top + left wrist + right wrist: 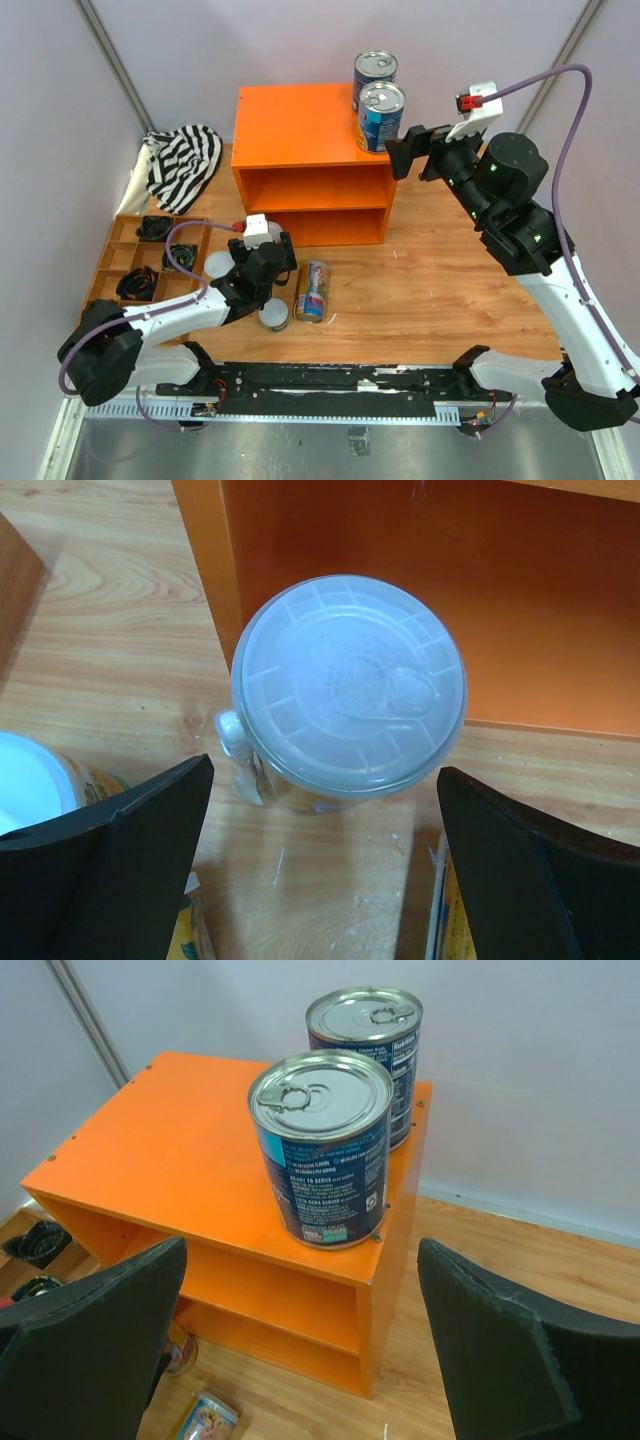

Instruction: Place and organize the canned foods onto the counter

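Two wide blue-labelled cans with silver tops (375, 72) (381, 117) stand upright at the right edge of the orange counter's top (295, 125). In the right wrist view the nearer blue can (325, 1150) is at the corner, the other blue can (368, 1055) behind it. My right gripper (300, 1350) hovers open just off that corner (402, 155), holding nothing. My left gripper (325, 870) is open low over the table (272, 262), a small white-lidded can (348, 685) upright just ahead of its fingers, in front of the counter's lower shelf (450, 600). A slim colourful can (313, 290) lies on its side.
Two more small white-lidded cans (219, 265) (273, 315) stand beside the left arm. A brown compartmented tray (110, 262) with black items sits at the left. A striped cloth (185, 160) lies behind it. Walls close in at the back and left.
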Robot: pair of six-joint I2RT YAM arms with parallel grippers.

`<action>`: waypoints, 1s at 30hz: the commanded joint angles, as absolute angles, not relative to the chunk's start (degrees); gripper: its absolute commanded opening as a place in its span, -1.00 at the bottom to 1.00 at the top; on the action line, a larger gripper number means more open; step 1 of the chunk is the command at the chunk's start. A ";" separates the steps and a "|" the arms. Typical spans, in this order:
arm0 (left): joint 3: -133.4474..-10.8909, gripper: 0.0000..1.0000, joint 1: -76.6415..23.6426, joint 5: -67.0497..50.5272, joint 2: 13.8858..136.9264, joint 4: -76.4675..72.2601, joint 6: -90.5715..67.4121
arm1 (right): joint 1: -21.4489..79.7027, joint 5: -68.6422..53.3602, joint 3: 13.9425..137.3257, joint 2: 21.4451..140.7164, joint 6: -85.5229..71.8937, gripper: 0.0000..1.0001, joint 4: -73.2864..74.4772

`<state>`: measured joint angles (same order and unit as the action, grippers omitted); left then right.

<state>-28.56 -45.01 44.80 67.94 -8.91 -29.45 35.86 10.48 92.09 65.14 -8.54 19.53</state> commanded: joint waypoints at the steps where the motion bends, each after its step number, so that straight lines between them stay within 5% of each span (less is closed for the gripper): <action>1: -30.06 0.99 -44.18 47.13 69.93 -13.86 -27.80 | 36.73 9.94 89.33 62.64 -7.65 0.97 16.47; 11: -30.07 0.81 -44.21 49.08 73.67 -21.35 -24.60 | 36.82 9.67 82.16 59.47 -7.51 1.00 14.76; 17: -29.73 0.31 -44.21 49.99 74.94 -23.97 -23.12 | 36.83 9.45 77.67 56.96 -7.86 0.92 13.83; 24: -29.17 -0.95 -44.27 49.57 73.96 -22.58 -23.44 | 36.86 8.91 73.87 54.09 -8.55 0.82 14.43; 30: -27.26 -0.99 -46.06 50.29 66.97 -18.51 -24.05 | 36.96 9.01 72.10 52.54 -8.57 0.79 14.94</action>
<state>-28.05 -44.69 48.40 72.40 -19.27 -23.53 35.94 9.41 73.23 53.82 -8.54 16.05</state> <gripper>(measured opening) 0.537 0.899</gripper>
